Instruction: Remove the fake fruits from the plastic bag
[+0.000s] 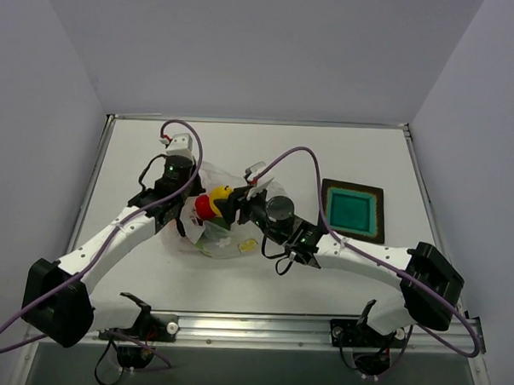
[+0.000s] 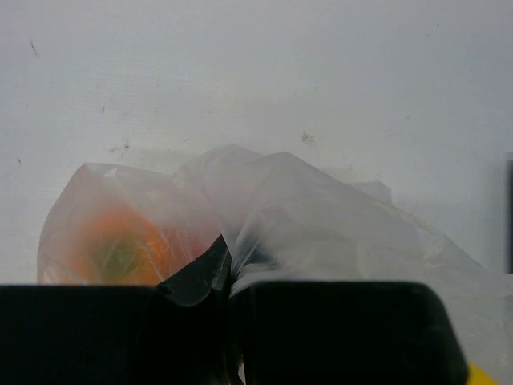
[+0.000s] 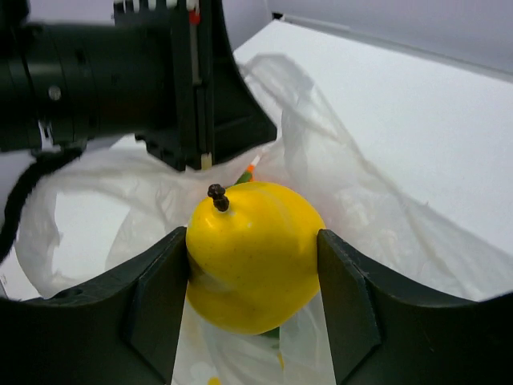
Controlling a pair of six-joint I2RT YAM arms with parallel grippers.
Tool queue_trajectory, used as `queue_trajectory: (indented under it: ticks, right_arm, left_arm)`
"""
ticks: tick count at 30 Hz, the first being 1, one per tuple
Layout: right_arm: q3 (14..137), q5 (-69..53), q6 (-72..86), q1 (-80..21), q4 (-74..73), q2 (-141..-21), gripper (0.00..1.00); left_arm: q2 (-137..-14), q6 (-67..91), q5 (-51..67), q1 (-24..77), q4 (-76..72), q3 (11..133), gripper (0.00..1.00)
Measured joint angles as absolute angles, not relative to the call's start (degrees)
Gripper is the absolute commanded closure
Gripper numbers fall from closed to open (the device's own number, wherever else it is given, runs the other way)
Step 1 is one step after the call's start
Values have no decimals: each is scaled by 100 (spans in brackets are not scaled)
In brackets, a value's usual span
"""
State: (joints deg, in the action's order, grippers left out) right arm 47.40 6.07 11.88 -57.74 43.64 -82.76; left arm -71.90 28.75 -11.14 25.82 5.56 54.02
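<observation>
Plastic bag (image 2: 321, 216), seemingly veiling orange fruit (image 2: 120, 241), tray (image 1: 352, 209)

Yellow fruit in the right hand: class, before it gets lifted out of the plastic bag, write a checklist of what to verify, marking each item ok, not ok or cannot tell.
1. Grip: the right hand presses the yellow fruit from both sides: ok.
2. Anchor: the left hand is shut on a fold of the plastic bag: ok.
3. No film caught between fruit and hand: cannot tell; film bunches just beneath it.
4. Other fruit out of the way: the orange fruit lies apart, under film: ok.
5. Set-down spot: bare table shows beside the bag: ok.
</observation>
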Motion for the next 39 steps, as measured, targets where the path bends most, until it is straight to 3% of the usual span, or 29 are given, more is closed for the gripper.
queue_trajectory:
  ticks: [4, 5, 7, 8, 9, 11, 13, 19, 24, 34, 39]
  right_arm:
    - [5006, 589, 1304, -5769, 4473, -8287, 100]
    - [5048, 578, 1334, -5769, 4499, -8274, 100]
    - [5057, 580, 1424, -5752, 4493, -8180, 100]
    - [5057, 582, 1474, -5719, 4475, -8097, 100]
    - [5057, 580, 1518, -5680, 4447, -7979, 100]
    - [5030, 561, 1638, -5472, 4351, -7631, 100]
    - [4963, 609, 1752, -5078, 4244, -7144, 100]
    - [4613, 1083, 1999, -3732, 3874, -5765, 100]
    - [4053, 1861, 2252, -2722, 3238, -5452, 100]
    - [3363, 2816, 2397, -1647, 2978, -7522, 100]
    - [3378, 2823, 2453, -1503, 3135, -8114, 89]
  left_arm:
    - [-6912, 2904, -1212, 2633, 574, 5310, 96]
    - [-6851, 2910, -1232, 2644, 569, 5310, 92]
    - [-6726, 2928, -1234, 2657, 574, 5310, 73]
    - [-6670, 2934, -1234, 2659, 578, 5310, 44]
    - [-6613, 2932, -1232, 2665, 591, 5310, 32]
    - [-6479, 3002, -1232, 2668, 642, 5310, 12]
    - [-6298, 3041, -1247, 2679, 740, 5310, 4]
    - [-5618, 3079, -1356, 2696, 1151, 5310, 6]
    - [-5009, 3129, -1284, 2705, 1785, 5306, 6]
    - [-3798, 3223, -528, 2731, 2978, 5140, 6]
    - [-3747, 3214, -222, 2738, 3208, 5164, 6]
